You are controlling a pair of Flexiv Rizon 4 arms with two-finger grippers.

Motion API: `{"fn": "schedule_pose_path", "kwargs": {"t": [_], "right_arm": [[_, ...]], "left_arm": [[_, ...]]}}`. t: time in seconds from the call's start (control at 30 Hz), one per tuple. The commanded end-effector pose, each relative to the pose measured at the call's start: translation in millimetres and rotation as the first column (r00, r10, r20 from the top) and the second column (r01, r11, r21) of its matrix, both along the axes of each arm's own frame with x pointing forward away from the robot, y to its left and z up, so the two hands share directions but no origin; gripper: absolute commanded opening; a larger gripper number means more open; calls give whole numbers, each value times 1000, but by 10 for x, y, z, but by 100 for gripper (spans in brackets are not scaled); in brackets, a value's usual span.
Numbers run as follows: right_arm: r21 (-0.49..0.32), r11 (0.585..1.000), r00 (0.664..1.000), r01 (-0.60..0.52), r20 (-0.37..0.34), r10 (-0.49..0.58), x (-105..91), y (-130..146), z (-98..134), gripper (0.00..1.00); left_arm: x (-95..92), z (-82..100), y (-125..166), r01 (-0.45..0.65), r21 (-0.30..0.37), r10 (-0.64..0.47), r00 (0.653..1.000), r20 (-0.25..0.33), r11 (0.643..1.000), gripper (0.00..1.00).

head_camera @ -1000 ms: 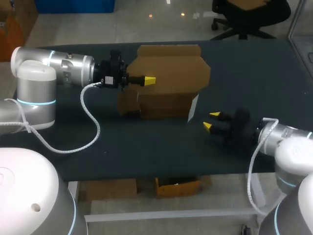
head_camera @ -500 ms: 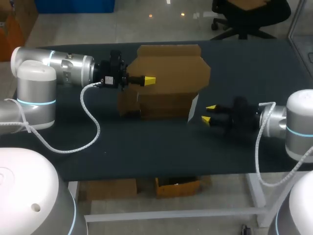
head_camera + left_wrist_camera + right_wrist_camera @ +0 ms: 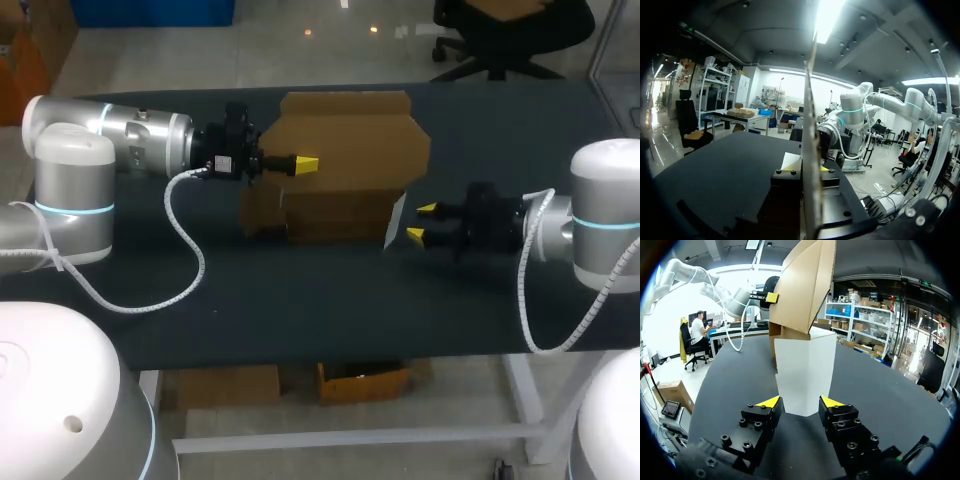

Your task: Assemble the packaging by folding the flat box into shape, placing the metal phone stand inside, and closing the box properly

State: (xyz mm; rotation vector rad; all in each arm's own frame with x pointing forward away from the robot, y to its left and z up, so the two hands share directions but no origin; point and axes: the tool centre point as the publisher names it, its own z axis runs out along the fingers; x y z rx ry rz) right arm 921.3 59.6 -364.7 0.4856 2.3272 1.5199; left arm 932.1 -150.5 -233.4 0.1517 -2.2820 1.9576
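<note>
In the head view, a partly folded cardboard box (image 3: 340,200) is seen standing on the dark surface (image 3: 300,290), near the middle of its far edge. The left arm (image 3: 130,140) is brought in from the left edge, and the left jaws are set at the box's tall upright flap (image 3: 350,130). Only one yellow fingertip (image 3: 307,163) is shown, lying against the flap's near face. The right arm (image 3: 600,215) is brought in from the right edge. The right jaws are held spread, their fingertips (image 3: 427,208) just beside the white panel (image 3: 397,222) at the box's right side, apart from it.

In the left wrist view, the upright flap (image 3: 811,125) is seen edge-on, rising between the two black fingers (image 3: 785,180). It is pinched by the left jaws from both sides. The surface (image 3: 715,170) stretches away beyond them.

In the right wrist view, the right jaws are seen spread wide, with both yellow fingertips (image 3: 769,401) clear of the box. The white panel (image 3: 805,372) stands upright on the surface (image 3: 880,390) just ahead of them, its lower edge facing the gap. Brown cardboard (image 3: 802,285) rises above the panel, and the left arm's yellow fingertip (image 3: 772,297) is seen pressed to its left side.
</note>
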Motion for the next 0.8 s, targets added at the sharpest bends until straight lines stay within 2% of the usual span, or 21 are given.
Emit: {"fn": "schedule_pose_path", "kwargs": {"t": [0.03,0.1,0.13,0.5,0.8], "right_arm": [[-3,1000,1000,4,3,-4,29,38,-17,49],[-16,1000,1000,1,6,-1,59,55,-17,59],[-20,1000,1000,-4,8,4,83,64,-14,60],[-50,999,1000,4,-1,-4,290,102,-64,60],[-63,998,1000,18,-4,-19,341,184,-57,58]], "left_arm": [[8,-44,-6,4,0,-4,1000,-1,1000,0],[8,-44,-6,4,0,-4,1000,-1,1000,0],[8,-44,-6,4,0,-4,1000,-1,1000,0],[8,-44,-6,4,0,-4,1000,-1,1000,0],[8,-44,-6,4,0,-4,1000,-1,1000,0]]}}
